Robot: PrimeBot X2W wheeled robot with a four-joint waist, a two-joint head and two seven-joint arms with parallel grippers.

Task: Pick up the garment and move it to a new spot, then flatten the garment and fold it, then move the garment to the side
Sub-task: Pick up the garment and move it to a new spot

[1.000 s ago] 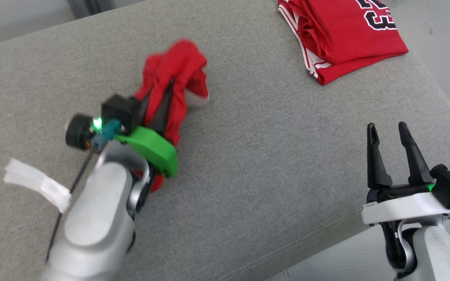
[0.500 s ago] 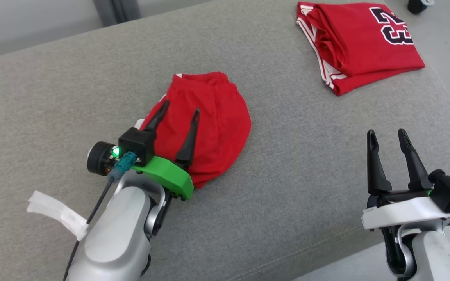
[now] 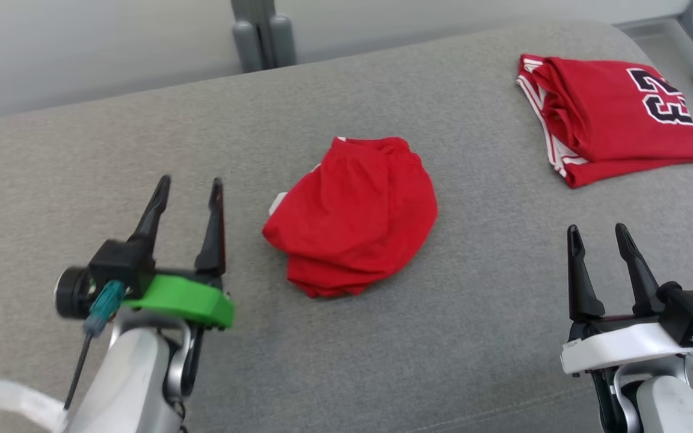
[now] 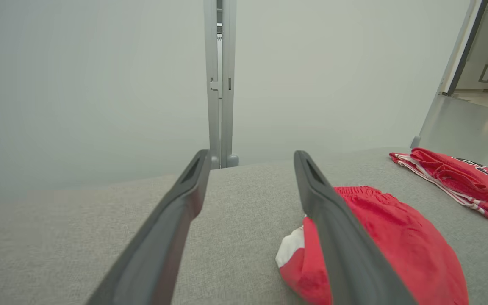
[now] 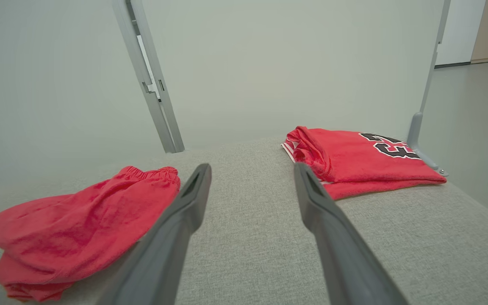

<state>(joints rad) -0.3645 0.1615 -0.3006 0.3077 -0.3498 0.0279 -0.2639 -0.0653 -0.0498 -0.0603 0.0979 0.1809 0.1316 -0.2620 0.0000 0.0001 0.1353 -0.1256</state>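
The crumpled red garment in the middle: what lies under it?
The grey cushion is under the crumpled red garment. A white patch peeks out at its edge; anything else beneath is covered.

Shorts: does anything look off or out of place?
Yes. The shorts lie bunched in a rounded heap on the cushion, not flat, with a white bit poking out at their left edge. The folded jersey looks tidy.
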